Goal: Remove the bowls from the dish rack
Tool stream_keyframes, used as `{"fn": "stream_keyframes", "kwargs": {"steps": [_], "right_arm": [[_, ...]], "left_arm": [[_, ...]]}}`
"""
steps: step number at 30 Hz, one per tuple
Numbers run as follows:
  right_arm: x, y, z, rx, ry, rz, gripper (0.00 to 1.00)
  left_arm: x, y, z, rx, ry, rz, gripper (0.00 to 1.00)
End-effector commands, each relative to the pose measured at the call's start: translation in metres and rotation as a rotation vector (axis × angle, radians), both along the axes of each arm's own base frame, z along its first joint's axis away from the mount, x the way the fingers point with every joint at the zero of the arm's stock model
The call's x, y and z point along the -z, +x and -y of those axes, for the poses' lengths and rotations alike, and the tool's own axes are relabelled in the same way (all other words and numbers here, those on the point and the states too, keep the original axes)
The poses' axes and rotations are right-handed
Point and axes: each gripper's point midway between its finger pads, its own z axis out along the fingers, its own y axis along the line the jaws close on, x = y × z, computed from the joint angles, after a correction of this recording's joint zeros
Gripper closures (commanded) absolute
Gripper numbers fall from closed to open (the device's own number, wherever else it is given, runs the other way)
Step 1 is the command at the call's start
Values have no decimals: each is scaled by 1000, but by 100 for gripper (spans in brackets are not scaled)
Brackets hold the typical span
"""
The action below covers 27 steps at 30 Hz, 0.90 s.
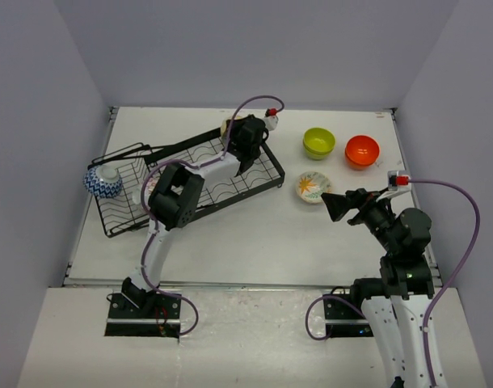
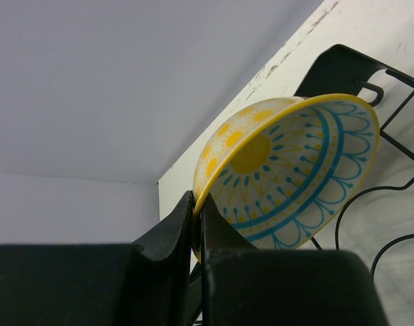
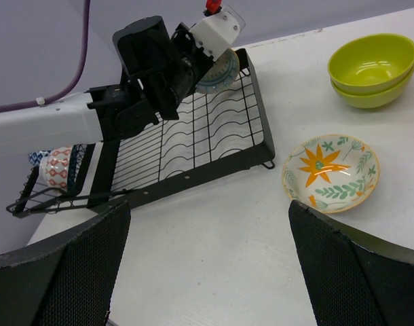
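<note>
Pinching the rim of the teal-and-yellow bowl (image 2: 295, 170), the left gripper (image 2: 197, 210) had its jaws nearly closed, one finger inside the wall and one outside, at the far right corner of the dish rack (image 1: 230, 198). The bowl looked small, rigid and glossy, so I judged it light but slippery, and liable to chip if knocked against the wires. A rim pinch seemed the sensible hold, since the wall was thin enough for the jaws, though a hold at one edge could let the bowl swing. It stood on edge rather than flat, its mouth turned sideways toward the wrist camera and the yellow centre showing. Being round it had no real long axis; its axis of symmetry lay tilted, closer to level than upright. Whether it touched the rack wires or hung just free of them could not be told. The right gripper (image 1: 335, 205) hovered with jaws spread wide and nothing between them, near the floral bowl (image 1: 313, 187) on the table. The lime green bowls (image 1: 318, 143) and the orange-red bowl (image 1: 362, 150) also sat mouth-up outside the rack, while the blue-and-white bowl (image 1: 103, 181) and the red-and-white bowl (image 3: 55, 167) sat in the small basket at the rack's left end.
</note>
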Motion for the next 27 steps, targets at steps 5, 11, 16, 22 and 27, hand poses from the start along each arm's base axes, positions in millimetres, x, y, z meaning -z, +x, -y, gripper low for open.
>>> {"fn": "stream_keyframes", "kwargs": {"steps": [5, 11, 16, 22, 27], "right_arm": [[-4, 1, -3, -23, -8, 33, 1], [-5, 1, -3, -25, -8, 35, 1], [-3, 4, -5, -36, -2, 26, 1], [-13, 4, -23, -147, 35, 12, 5], [-2, 26, -39, -92, -111, -120, 5]], "left_arm": [[-118, -10, 7, 18, -298, 232, 100], [-120, -13, 13, 34, -393, 205, 100], [-131, -26, 15, 8, -613, 170, 100], [-122, -99, 46, 103, -1202, -80, 100], [-123, -164, 75, 231, -1537, -246, 100]]}}
